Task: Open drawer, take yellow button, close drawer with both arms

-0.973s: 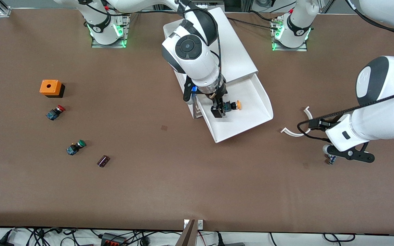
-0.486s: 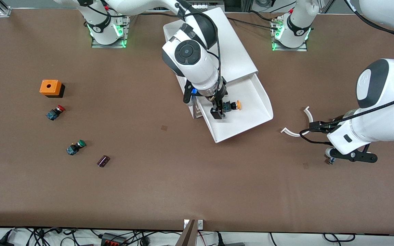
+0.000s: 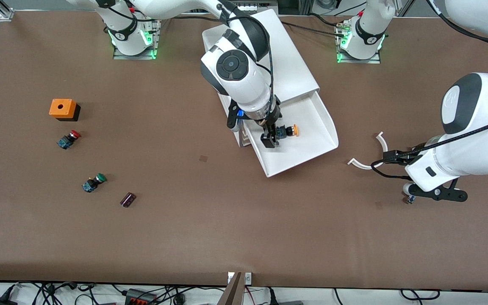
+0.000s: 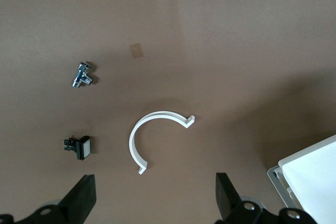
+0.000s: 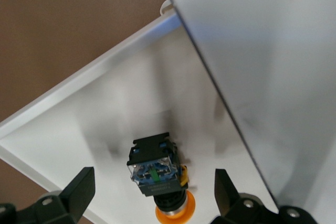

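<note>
White drawer (image 3: 311, 135) is pulled out, button (image 3: 288, 131) lying in it; right gripper (image 3: 269, 136) is over the button, left gripper (image 3: 411, 197) waits over the table's left-arm end.
Left wrist: fingers (image 4: 81, 198) apart, nothing between.
Right wrist: fingers (image 5: 79, 187) apart, straddling the button (image 5: 157, 174). Looks light and rigid; grip the squarish body, not the round cap.

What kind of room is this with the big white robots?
Probably a robot lab. Two arms are bolted to a brown table, the right gripper hangs over an open drawer, and cables trail along the edge.
</note>
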### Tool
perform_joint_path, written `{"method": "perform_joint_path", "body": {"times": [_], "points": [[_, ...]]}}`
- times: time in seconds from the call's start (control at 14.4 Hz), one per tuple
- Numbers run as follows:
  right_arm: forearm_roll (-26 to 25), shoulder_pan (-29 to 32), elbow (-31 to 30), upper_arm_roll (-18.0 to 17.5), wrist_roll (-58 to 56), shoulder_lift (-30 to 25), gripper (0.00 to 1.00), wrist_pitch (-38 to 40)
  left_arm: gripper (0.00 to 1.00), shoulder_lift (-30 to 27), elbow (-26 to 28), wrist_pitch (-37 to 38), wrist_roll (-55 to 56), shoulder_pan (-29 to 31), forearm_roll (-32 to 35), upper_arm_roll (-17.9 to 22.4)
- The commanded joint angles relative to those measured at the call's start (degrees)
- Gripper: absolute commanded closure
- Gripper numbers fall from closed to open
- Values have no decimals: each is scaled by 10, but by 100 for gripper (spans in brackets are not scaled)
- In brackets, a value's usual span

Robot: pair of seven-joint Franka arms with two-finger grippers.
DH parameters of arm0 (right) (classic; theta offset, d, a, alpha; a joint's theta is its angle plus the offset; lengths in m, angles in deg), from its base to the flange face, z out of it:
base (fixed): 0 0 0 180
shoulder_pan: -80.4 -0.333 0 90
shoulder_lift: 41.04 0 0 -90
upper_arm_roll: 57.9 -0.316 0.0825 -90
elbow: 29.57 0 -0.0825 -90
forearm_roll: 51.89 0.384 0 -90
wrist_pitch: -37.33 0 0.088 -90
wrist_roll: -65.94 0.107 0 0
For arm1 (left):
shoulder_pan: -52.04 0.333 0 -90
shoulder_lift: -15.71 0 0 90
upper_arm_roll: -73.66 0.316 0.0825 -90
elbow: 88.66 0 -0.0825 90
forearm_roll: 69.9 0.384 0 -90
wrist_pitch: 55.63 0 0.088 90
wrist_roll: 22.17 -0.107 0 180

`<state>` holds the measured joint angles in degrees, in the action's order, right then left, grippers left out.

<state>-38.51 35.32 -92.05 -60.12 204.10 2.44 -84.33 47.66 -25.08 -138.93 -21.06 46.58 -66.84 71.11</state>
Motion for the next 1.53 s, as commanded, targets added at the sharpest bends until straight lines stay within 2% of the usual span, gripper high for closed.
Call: {"method": "perform_joint_path", "body": {"times": [0.0,1.46], "points": [[2,-3,19,1,-18,14,0,-1,0,7,-15,3,7,-1,-6,-1],[-10,4,19,3,-71,24,0,-34,0,6,-18,2,7,-1,-8,-1]]}}
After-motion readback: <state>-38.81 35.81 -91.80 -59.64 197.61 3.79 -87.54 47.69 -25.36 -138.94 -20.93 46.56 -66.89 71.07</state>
